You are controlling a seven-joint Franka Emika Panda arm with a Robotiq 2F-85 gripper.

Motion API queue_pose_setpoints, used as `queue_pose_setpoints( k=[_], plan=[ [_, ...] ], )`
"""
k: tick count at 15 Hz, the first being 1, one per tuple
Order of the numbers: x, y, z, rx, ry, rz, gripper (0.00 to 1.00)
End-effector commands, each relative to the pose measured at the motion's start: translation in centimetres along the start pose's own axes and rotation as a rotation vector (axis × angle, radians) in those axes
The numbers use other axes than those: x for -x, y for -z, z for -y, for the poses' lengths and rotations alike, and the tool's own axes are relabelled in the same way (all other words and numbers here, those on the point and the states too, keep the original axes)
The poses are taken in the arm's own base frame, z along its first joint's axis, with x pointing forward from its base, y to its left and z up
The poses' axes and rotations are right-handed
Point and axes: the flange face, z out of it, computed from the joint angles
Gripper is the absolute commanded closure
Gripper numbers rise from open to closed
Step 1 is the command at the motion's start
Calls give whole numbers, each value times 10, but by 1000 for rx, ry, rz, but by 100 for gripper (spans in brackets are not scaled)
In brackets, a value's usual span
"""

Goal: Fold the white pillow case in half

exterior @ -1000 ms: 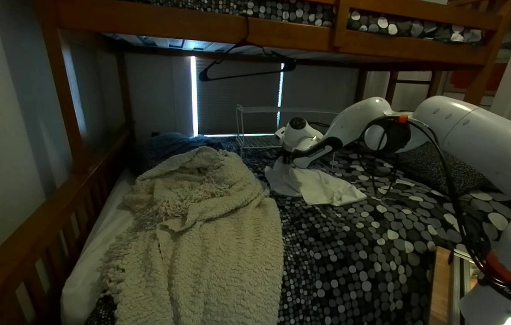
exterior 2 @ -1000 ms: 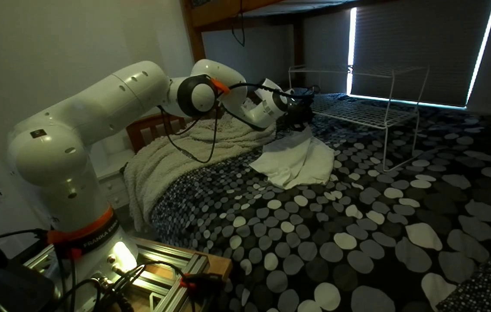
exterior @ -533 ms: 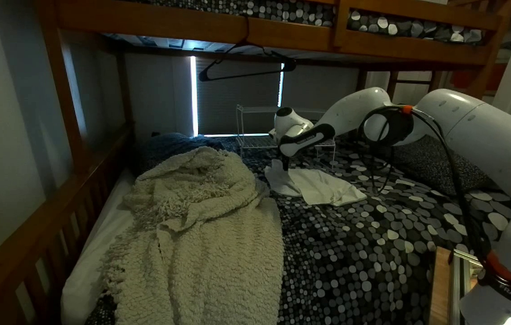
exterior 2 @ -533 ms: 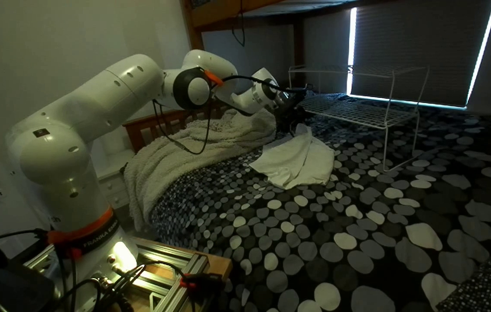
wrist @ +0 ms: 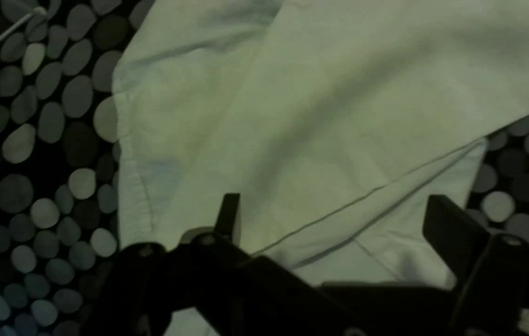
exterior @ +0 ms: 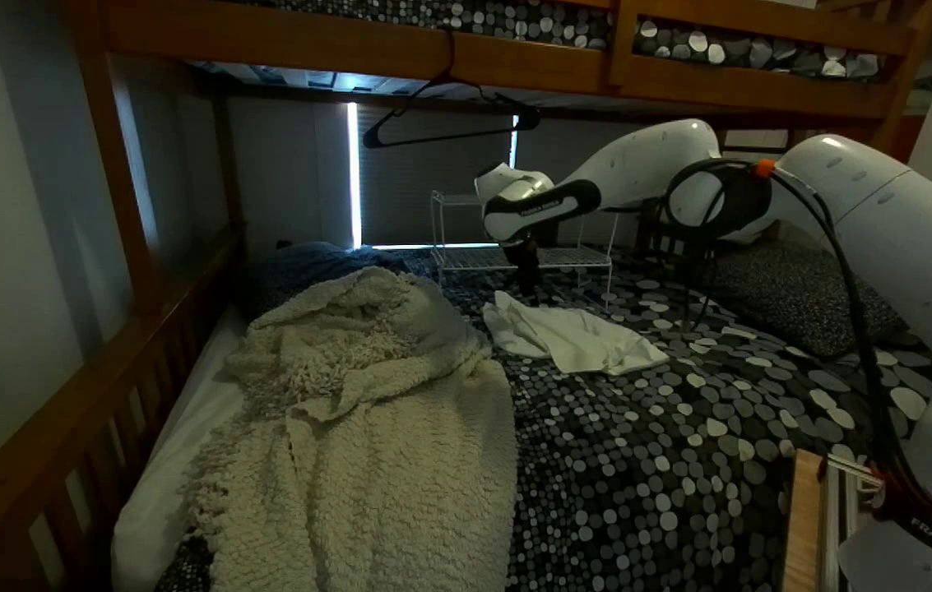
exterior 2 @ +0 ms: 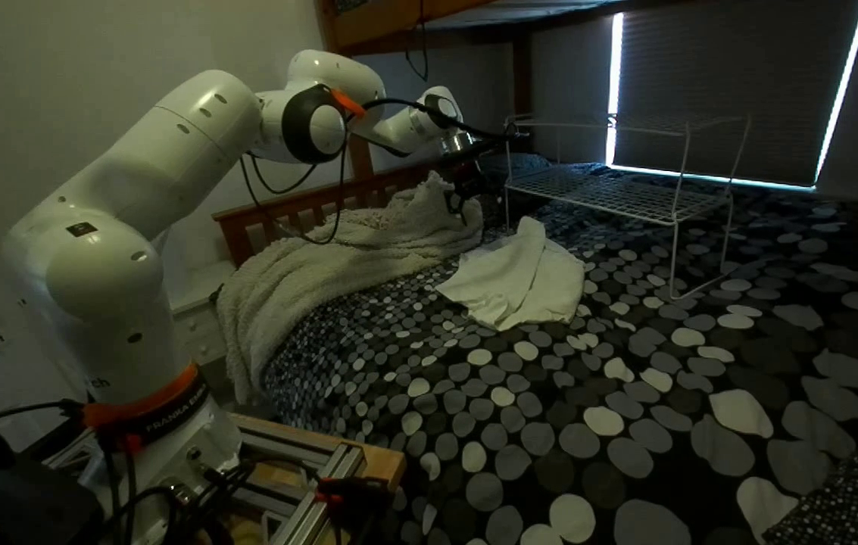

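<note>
The white pillow case (exterior: pixel 585 339) lies on the patterned bedcover, a layer of it turned over diagonally on itself, with a raised ridge and creases. It also shows in an exterior view (exterior 2: pixel 508 284) as a crumpled, roughly four-sided shape. My gripper (wrist: pixel 334 200) hangs above it, apart from the cloth, with its jaws spread wide and nothing between them. Beneath the fingers (wrist: pixel 453 235), the wrist view shows the fold's edge slanting across the pillow case (wrist: pixel 339 116). In an exterior view the gripper (exterior: pixel 526 284) is dark and small, above the cloth's far end.
A large cream knitted blanket (exterior: pixel 416 460) is heaped beside the cloth. A white wire rack (exterior 2: pixel 618 198) stands on the bedcover (exterior 2: pixel 625 439) behind it. The upper bunk's wooden rail (exterior: pixel 334 39) and a dark hanger (exterior: pixel 449 138) are overhead.
My gripper has opened and let go of the pillow case's corner, then risen away from it. The arm has lifted and drawn back; the cloth stays on the bed.
</note>
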Motion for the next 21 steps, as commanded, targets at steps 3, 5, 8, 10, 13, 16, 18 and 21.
queue_pose_setpoints(
  k=[3,5,8,10,13,16,18,21],
  plan=[
    [17,14,27,-173,-26,11,0],
    [8,15,20,-117,-11,19,0],
    [8,15,19,-116,-12,18,0],
    [8,15,19,-116,-11,18,0],
    [1,12,17,-75,-47,-22,0],
    [-1,9,14,-35,-208,-127,0],
    [4,-1,16,-15,-324,-156,0],
    [23,-21,25,-1,-497,-78,0]
  ],
)
